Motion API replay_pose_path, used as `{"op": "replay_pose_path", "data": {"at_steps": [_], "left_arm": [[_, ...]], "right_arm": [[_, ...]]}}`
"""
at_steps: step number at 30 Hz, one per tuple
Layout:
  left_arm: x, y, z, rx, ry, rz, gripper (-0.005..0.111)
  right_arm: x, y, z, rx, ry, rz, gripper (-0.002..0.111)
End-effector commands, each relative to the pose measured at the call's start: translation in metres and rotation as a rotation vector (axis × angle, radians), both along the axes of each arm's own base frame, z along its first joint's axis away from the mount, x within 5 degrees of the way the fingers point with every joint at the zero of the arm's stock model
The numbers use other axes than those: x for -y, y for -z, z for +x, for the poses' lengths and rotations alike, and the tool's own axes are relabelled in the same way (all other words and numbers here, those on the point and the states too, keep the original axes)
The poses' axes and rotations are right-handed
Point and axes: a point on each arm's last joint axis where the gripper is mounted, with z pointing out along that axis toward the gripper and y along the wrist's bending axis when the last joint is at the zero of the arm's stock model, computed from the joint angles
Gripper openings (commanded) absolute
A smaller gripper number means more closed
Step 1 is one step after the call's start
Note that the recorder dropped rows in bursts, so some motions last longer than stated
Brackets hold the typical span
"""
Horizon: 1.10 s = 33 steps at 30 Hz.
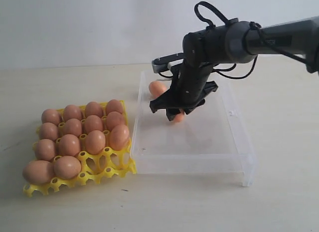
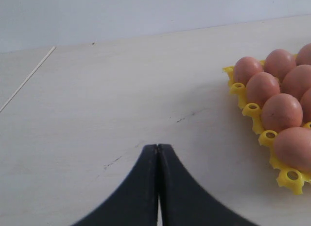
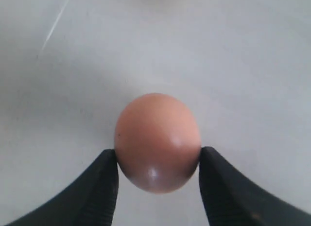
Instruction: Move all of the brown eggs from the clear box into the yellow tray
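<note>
Right now R gripper (image 3: 158, 156) is clamped on one brown egg (image 3: 158, 133), fingers touching both its sides, low inside the clear box (image 1: 199, 164). 2nd egg (image 1: 157, 87) lies at box's far-left corner. Yellow tray (image 1: 102, 173), mostly full, sits just left of box. L gripper (image 2: 158, 148) is closed, empty, over bare table (image 2: 121, 99).

Right arm (image 1: 279, 37): comes in from the right edge of the exterior view, forearm roughly level, black, with cables looped above the elbow joint.
Right wrist (image 1: 199, 47): bent sharply, turning the hand downward.
Right gripper (image 1: 174, 111): points down with a slight tilt; its black fingers (image 3: 104, 187) stand apart, each pressed against one side of a brown egg (image 3: 158, 138).
Left gripper (image 2: 158, 148): its two black fingers meet flush along their inner edges, tips together.
</note>
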Motion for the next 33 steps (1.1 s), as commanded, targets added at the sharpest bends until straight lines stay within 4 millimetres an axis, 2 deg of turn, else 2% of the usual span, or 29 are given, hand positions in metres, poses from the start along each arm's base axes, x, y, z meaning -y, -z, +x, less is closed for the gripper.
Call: {"op": "replay_pose_path", "data": {"at_steps": [1,4,7,9,13,15,18,20,27,33], "left_arm": [[0.000,-0.002,0.000,0.018,0.006,-0.002,0.000],[0.000,-0.002,0.000,0.018,0.006,-0.002,0.000],[0.000,-0.002,0.000,0.018,0.006,-0.002,0.000],[0.000,-0.002,0.000,0.018,0.006,-0.002,0.000],[0.000,-0.002,0.000,0.018,0.006,-0.002,0.000],[0.000,-0.002,0.000,0.018,0.006,-0.002,0.000],[0.000,-0.002,0.000,0.018,0.006,-0.002,0.000],[0.000,-0.002,0.000,0.018,0.006,-0.002,0.000],[0.000,-0.002,0.000,0.018,0.006,-0.002,0.000],[0.000,-0.002,0.000,0.018,0.006,-0.002,0.000]], "right_arm": [[0.014,-0.010,-0.018,0.044,-0.052,-0.039,0.000],[0.021,-0.021,-0.028,0.142,-0.082,-0.028,0.000],[0.036,-0.008,-0.056,0.133,-0.099,-0.038,0.000],[0.041,0.000,-0.066,0.089,-0.098,-0.057,0.000],[0.041,0.001,-0.067,0.078,-0.095,-0.059,0.002],[0.042,0.000,-0.068,0.071,-0.101,-0.065,0.016],[0.042,-0.001,-0.069,0.063,-0.110,-0.071,0.051],[0.042,-0.002,-0.068,0.071,-0.116,-0.069,0.063],[0.034,-0.018,-0.054,0.147,-0.114,-0.033,0.062],[0.023,-0.046,-0.035,0.231,-0.088,0.034,0.062]]}}
